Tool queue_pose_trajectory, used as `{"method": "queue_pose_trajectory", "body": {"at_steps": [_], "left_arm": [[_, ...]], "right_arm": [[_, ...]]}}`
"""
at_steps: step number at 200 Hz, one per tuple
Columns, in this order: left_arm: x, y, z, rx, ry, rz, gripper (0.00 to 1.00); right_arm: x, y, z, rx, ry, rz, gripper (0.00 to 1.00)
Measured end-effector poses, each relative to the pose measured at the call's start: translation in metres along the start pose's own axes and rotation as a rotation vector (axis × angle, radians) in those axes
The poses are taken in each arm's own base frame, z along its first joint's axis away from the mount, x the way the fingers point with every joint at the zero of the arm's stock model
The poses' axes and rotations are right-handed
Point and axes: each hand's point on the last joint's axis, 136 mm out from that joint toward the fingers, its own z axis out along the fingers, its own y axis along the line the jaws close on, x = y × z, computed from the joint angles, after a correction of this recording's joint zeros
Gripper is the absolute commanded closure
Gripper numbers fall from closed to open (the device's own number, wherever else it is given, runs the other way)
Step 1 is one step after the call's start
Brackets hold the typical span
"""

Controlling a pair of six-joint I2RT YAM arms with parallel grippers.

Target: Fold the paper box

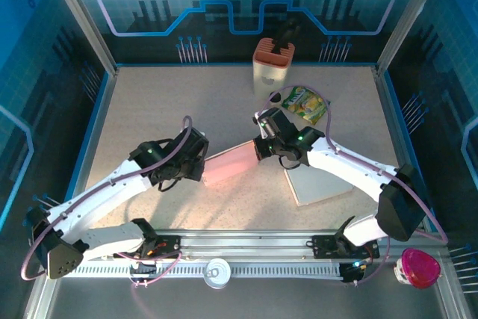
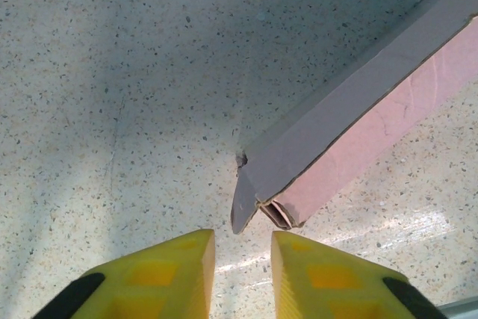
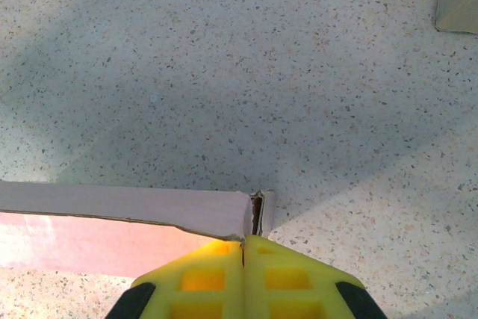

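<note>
Two grippers are working on one paper box (image 1: 233, 163). It is a thin pink box, held up above the table (image 1: 149, 110) on the arms' side of the snack bag (image 1: 306, 104) and off to the bag's left.

The right gripper (image 3: 244, 241) is sitting at the box end nearest the bag. Its yellow fingers (image 3: 299, 274) are pressing tight together, and they seem to be pinching the thin end flap of the box. The left gripper (image 2: 243, 238) is hanging at the box end farthest from the bag. Its fingers are standing a little apart with nothing between them, and the box corner is poking out just in front of the gap.

I am guessing the box is very light and bendy. It is only thin card, so it is likely going to slide on the smooth table if put down and pushed. It may squash or tear if squeezed hard. A good place to hold it is probably a flap edge near a fold line — not the soft middle.

The top camera is showing both arms and the whole box at once. The wrist cameras are showing the close-up bits — the grey outside, the pink inside, and what looks like a tiny rip at each end corner.
</note>
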Motion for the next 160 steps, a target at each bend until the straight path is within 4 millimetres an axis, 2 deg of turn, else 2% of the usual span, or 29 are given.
{"method": "queue_pose_trajectory", "body": {"at_steps": [81, 160], "left_arm": [[-0.001, -0.003, 0.012, -0.013, 0.023, 0.007, 0.78], [0.000, -0.002, 0.015, -0.021, 0.019, 0.010, 0.88]], "right_arm": [[0.000, 0.000, 0.000, 0.000, 0.001, 0.000, 1.00], [0.000, 0.000, 0.000, -0.001, 0.001, 0.000, 1.00]]}}
